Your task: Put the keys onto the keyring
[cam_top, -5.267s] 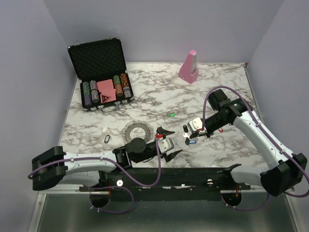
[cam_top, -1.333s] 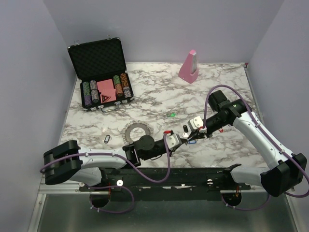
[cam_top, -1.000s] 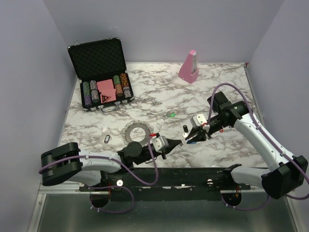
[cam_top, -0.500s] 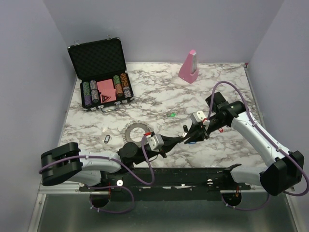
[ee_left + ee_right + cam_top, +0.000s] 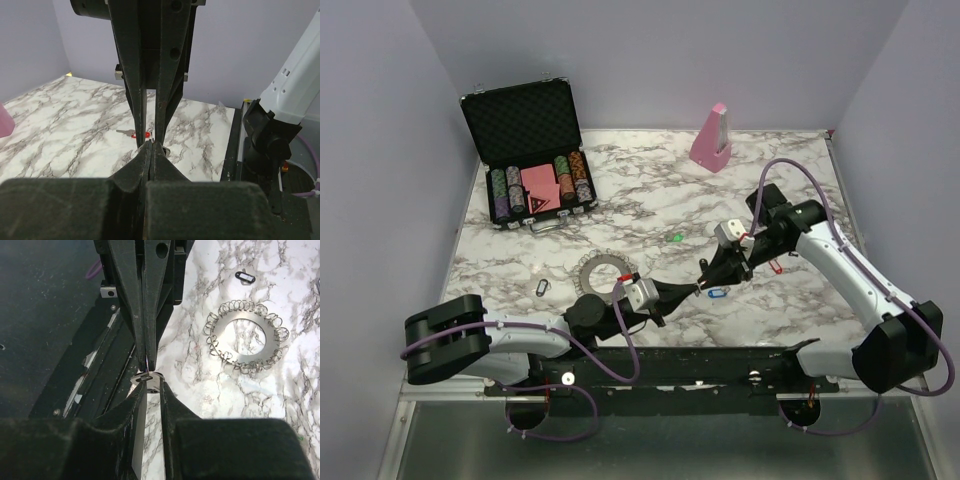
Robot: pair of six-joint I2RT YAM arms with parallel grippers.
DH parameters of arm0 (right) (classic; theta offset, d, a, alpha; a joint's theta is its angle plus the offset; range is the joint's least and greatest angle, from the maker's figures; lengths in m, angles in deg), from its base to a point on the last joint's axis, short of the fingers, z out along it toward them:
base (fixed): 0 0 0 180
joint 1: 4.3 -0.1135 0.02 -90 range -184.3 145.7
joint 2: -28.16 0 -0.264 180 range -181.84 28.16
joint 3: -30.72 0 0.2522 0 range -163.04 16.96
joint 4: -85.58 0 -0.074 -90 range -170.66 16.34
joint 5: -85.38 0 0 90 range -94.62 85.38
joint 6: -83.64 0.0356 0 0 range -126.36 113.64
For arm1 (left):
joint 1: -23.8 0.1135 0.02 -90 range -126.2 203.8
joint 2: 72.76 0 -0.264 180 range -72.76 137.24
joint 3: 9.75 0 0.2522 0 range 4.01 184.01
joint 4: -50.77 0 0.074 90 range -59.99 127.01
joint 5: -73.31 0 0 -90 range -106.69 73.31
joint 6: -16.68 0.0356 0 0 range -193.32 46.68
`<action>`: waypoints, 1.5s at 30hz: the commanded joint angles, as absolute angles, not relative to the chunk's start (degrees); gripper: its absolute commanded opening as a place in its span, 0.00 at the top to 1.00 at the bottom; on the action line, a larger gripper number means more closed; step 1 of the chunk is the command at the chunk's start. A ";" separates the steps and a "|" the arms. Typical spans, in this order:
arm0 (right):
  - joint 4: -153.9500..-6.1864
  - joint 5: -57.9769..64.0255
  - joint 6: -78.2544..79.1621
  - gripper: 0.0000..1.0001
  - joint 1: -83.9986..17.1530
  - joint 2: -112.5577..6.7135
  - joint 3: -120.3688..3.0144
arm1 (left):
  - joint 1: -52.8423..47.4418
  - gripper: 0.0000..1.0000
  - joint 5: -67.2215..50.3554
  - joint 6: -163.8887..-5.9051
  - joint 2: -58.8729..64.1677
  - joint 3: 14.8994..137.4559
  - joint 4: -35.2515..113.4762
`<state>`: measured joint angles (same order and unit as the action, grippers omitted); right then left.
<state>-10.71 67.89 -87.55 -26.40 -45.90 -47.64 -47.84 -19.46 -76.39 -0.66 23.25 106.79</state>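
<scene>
My right gripper [image 5: 151,381] is slightly open around a silver key [image 5: 150,376], whose holed head sticks out past the tips. My left gripper [image 5: 151,145] meets it tip to tip and is shut on the key's head. From above, both grippers, left [image 5: 694,289] and right [image 5: 706,282], join well above the table. The keyring [image 5: 603,272] lies flat to their left and also shows in the right wrist view as a keyring [image 5: 247,337]. A blue-tagged key [image 5: 717,294], a red-headed key [image 5: 775,266] and a black-tagged key [image 5: 542,287] lie loose.
An open black case of poker chips [image 5: 530,160] stands at the back left. A pink wedge block [image 5: 711,135] stands at the back centre. A small green piece [image 5: 676,238] lies mid-table. The black rail [image 5: 720,360] runs along the near edge.
My left gripper has closed on the key and its tips meet the right gripper's. The right wrist has drawn back slightly, loosening its hold on the key.
</scene>
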 commanded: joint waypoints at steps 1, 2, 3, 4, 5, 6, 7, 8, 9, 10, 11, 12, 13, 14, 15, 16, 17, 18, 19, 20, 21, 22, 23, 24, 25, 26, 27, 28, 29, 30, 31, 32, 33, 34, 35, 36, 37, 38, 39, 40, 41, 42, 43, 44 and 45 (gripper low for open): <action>-5.87 71.76 -91.87 0.77 -26.18 -47.95 -49.66 | -47.83 1.00 -18.28 -77.10 -0.42 23.08 108.90; -5.43 72.02 -92.40 0.78 -26.18 -48.04 -49.75 | -47.83 1.00 -18.36 -77.10 -0.34 23.17 108.90; -5.17 72.11 -92.75 0.79 -26.09 -48.22 -49.84 | -47.83 1.00 -18.36 -77.10 -0.25 23.26 108.99; -4.90 72.29 -93.02 0.80 -26.27 -48.22 -49.84 | -47.83 1.00 -18.36 -77.01 -0.25 23.26 108.90; -4.81 72.37 -93.19 0.80 -26.18 -48.04 -49.84 | -47.83 1.00 -18.45 -77.01 -0.25 23.26 108.99; -4.64 72.55 -93.20 0.81 -26.18 -48.04 -49.75 | -47.83 1.00 -18.63 -77.01 -0.25 23.26 108.90; -4.73 72.64 -93.20 0.80 -26.18 -47.69 -49.67 | -47.83 1.00 -18.80 -77.01 -0.25 23.17 108.90; -4.64 72.73 -93.20 0.81 -26.18 -47.60 -49.58 | -47.83 1.00 -18.98 -77.01 -0.25 23.17 108.90; -4.73 72.90 -93.20 0.80 -26.18 -47.43 -49.49 | -47.83 1.00 -19.15 -77.01 -0.16 23.08 108.73; -4.99 72.82 -92.94 0.80 -26.18 -47.25 -49.49 | -47.83 1.00 -19.42 -76.92 -0.16 23.25 108.64; -5.08 72.73 -92.76 0.81 -26.18 -47.16 -49.40 | -47.83 1.00 -19.59 -76.83 -0.16 23.17 108.64; -5.16 72.73 -92.67 0.80 -26.27 -47.08 -49.40 | -47.83 1.00 -19.68 -76.92 -0.16 23.17 108.55; -5.25 72.81 -92.58 0.80 -26.27 -47.08 -49.49 | -47.83 1.00 -19.77 -76.83 -0.07 23.26 108.55; -5.17 72.90 -92.58 0.80 -26.18 -47.16 -49.40 | -47.83 1.00 -19.77 -76.83 0.01 23.34 108.38; -5.17 72.99 -92.58 0.80 -26.27 -47.16 -49.40 | -47.83 1.00 -19.86 -76.83 0.01 23.43 108.38; -5.25 72.99 -92.58 0.80 -26.18 -47.25 -49.40 | -47.83 1.00 -19.77 -76.83 0.10 23.52 108.29; -5.17 73.16 -92.58 0.80 -26.27 -47.25 -49.40 | -47.83 1.00 -19.86 -76.83 0.19 23.52 108.20; -5.08 73.25 -92.67 0.80 -26.09 -47.25 -49.40 | -47.83 1.00 -19.86 -76.83 0.28 23.52 108.20; -5.16 73.25 -92.58 0.80 -26.18 -47.34 -49.40 | -47.83 1.00 -19.86 -76.83 0.28 23.61 108.20; -5.17 73.34 -92.58 0.80 -26.18 -47.43 -49.49 | -47.83 1.00 -19.77 -76.92 0.28 23.61 108.03; -5.17 73.26 -92.58 0.80 -26.27 -47.34 -49.49 | -47.83 1.00 -19.86 -76.92 0.28 23.70 108.11; -5.25 73.25 -92.49 0.80 -26.27 -47.43 -49.49 | -47.83 1.00 -19.86 -76.83 0.28 23.61 108.03; -5.34 73.17 -92.49 0.81 -26.18 -47.43 -49.40 | -47.83 1.00 -19.86 -76.83 0.28 23.43 108.11; -5.34 73.25 -92.32 0.82 -26.18 -47.43 -49.31 | -47.83 1.00 -19.86 -76.83 0.19 23.52 108.20; -5.52 73.25 -92.23 0.82 -26.27 -47.43 -49.23 | -47.83 1.00 -19.86 -76.83 0.28 23.61 108.03; -5.69 73.25 -92.14 0.84 -26.27 -47.43 -49.14 | -47.83 1.00 -19.86 -76.83 0.28 23.61 107.94; -5.78 73.25 -92.06 0.87 -26.18 -47.43 -49.05 | -47.83 1.00 -19.86 -76.83 0.28 23.52 108.02; -5.78 73.25 -92.05 0.89 -26.18 -47.34 -49.05 | -47.92 1.00 -19.86 -76.83 0.28 23.69 107.85; -5.78 73.25 -92.05 0.91 -26.27 -47.51 -49.05 | -47.92 1.00 -19.77 -76.75 0.28 23.70 107.85; -5.69 73.25 -92.05 0.95 -26.18 -47.52 -49.05 | -47.83 1.00 -19.86 -76.74 0.28 23.78 107.76; -5.87 73.25 -91.97 0.99 -26.18 -47.52 -48.96 | -47.92 1.00 -19.86 -76.74 0.37 23.78 107.67; -5.78 73.25 -92.05 0.99 -26.27 -47.52 -48.96 | -47.83 1.00 -19.86 -76.74 0.37 23.87 107.67; -5.78 73.25 -92.05 0.99 -26.18 -47.52 -48.87 | -47.83 1.00 -19.86 -76.83 0.54 23.78 107.67; -5.78 73.08 -92.05 0.99 -26.18 -47.34 -48.87 | -47.83 1.00 -19.86 -76.83 0.63 23.96 107.67; -5.95 72.90 -91.97 0.99 -26.18 -47.43 -48.87 | -47.83 1.00 -19.86 -76.92 0.63 23.96 107.50; -6.13 72.47 -91.79 0.99 -26.27 -47.25 -48.79 | -47.83 1.00 -20.03 -77.18 0.63 24.05 107.50; -6.31 71.85 -91.44 0.99 -26.18 -47.25 -48.87 | -47.92 1.00 -20.30 -77.36 0.72 24.05 107.24; -6.74 70.89 -90.57 0.99 -26.18 -47.25 -49.05 | -47.92 1.00 -20.65 -77.45 0.63 24.05 107.06; -7.27 69.84 -89.52 0.99 -26.18 -47.08 -49.14 | -47.83 0.91 -20.82 -77.54 0.37 23.79 106.80; -7.97 68.61 -88.29 0.99 -26.27 -46.81 -49.40 | -47.83 0.77 -21.26 -77.54 -0.07 23.61 106.27; -8.41 67.20 -87.23 0.99 -26.27 -46.73 -49.49 | -47.83 0.64 -21.79 -77.71 -0.68 23.35 105.48; -8.68 65.62 -86.79 0.99 -26.18 -46.55 -49.66 | -47.83 0.54 -22.14 -77.89 -1.91 22.91 104.52; -8.86 63.78 -86.26 0.99 -26.18 -46.37 -49.84 | -47.83 0.47 -22.58 -77.97 -2.96 22.30 103.64; -9.03 61.85 -85.30 0.99 -26.27 -46.20 -50.10 | -47.83 0.40 -22.84 -77.98 -4.37 21.77 102.15; -9.03 59.04 -84.33 0.99 -26.27 -46.28 -50.71 | -47.83 0.33 -23.11 -78.15 -5.77 21.33 100.13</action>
